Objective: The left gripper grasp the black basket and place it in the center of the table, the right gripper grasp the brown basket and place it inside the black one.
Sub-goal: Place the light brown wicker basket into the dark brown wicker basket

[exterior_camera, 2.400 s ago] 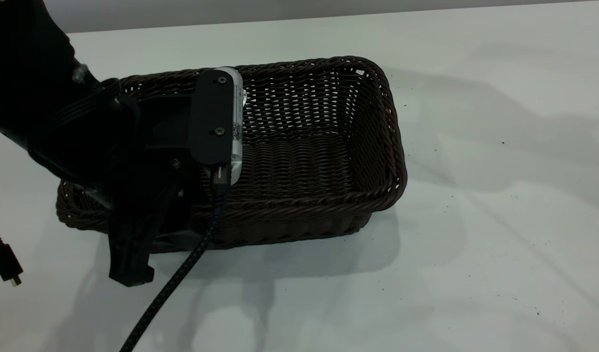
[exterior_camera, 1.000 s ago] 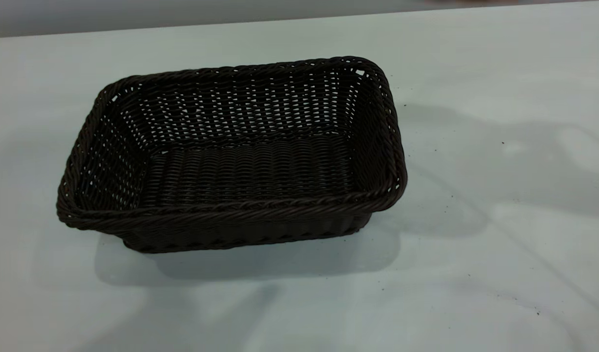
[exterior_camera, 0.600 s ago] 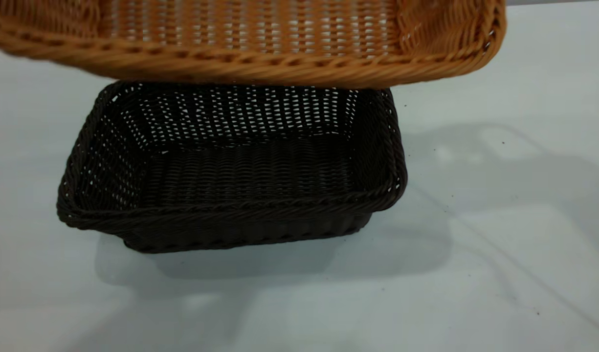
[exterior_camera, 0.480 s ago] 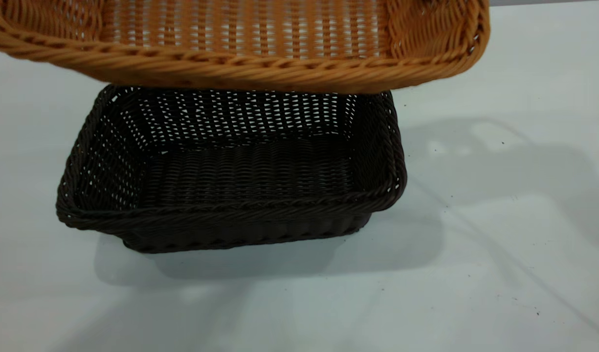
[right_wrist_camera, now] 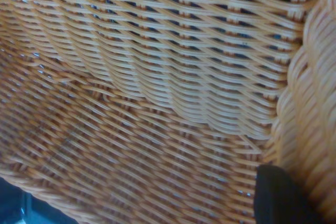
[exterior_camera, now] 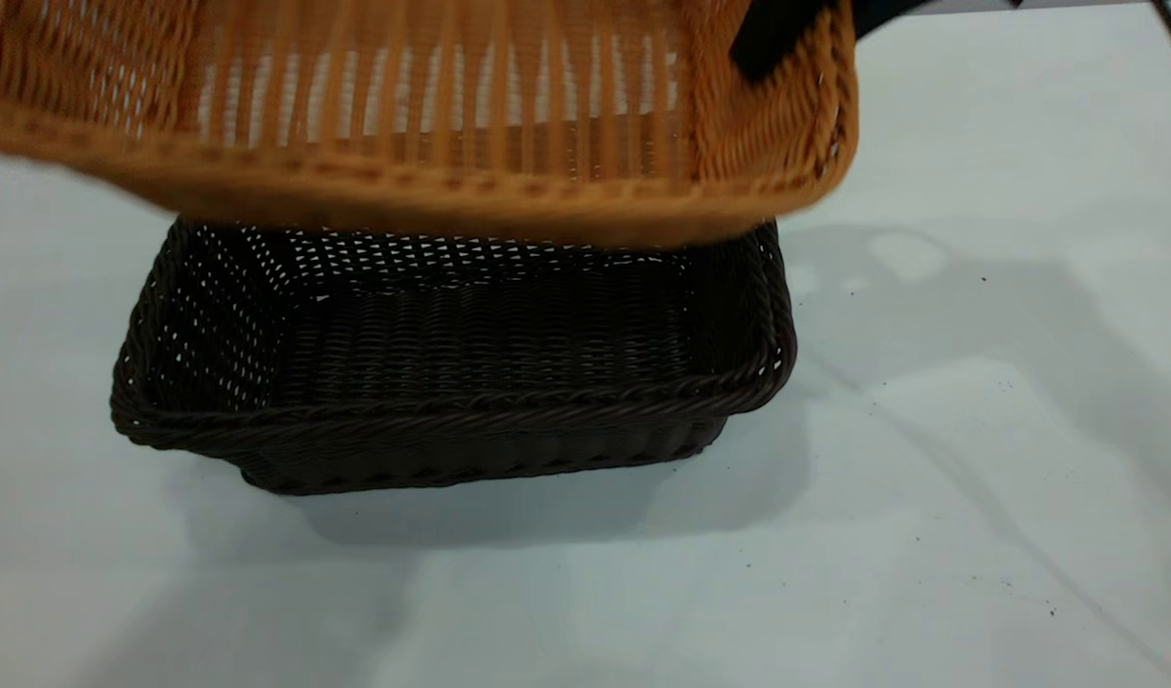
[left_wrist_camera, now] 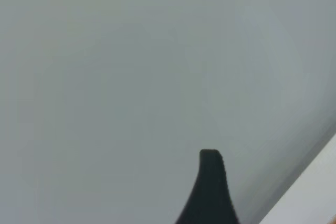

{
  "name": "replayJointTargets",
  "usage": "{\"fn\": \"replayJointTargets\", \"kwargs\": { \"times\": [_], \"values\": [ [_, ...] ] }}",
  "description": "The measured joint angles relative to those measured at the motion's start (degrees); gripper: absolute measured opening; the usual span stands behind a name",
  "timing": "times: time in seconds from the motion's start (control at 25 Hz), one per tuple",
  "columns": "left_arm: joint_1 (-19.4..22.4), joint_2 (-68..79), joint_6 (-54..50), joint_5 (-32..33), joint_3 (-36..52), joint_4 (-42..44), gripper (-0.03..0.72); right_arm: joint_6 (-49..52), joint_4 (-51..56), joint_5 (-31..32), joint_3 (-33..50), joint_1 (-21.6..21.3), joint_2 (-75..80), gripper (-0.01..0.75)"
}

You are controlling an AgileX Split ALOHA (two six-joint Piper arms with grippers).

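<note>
The black basket (exterior_camera: 451, 382) rests upright on the table (exterior_camera: 977, 430), left of the middle of the exterior view. The brown basket (exterior_camera: 403, 124) hangs in the air over its far half, tilted, and hides its back wall. My right gripper (exterior_camera: 781, 33) is shut on the brown basket's right-end rim. In the right wrist view one dark finger (right_wrist_camera: 278, 198) lies against the inner weave of the brown basket (right_wrist_camera: 147, 103). My left gripper (left_wrist_camera: 260, 184) is outside the exterior view; its wrist view shows one finger (left_wrist_camera: 210, 182) over bare grey surface, open, holding nothing.
Pale table lies all round the black basket, with small dark specks (exterior_camera: 984, 279) on the right side. The right arm's shadow falls across the table on the right.
The left arm let go of the black basket and withdrew from view. The brown basket then came in from the top, and it has dropped lower and shifted left over the black basket.
</note>
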Motion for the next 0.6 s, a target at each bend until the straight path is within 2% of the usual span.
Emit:
{"fn": "replayJointTargets", "kwargs": {
  "times": [0.6],
  "values": [
    [0.0, 0.0, 0.0, 0.6, 0.0, 0.0, 0.512, -2.6, -0.7, 0.5, 0.0, 0.3, 2.7, 0.098]
  ]
}}
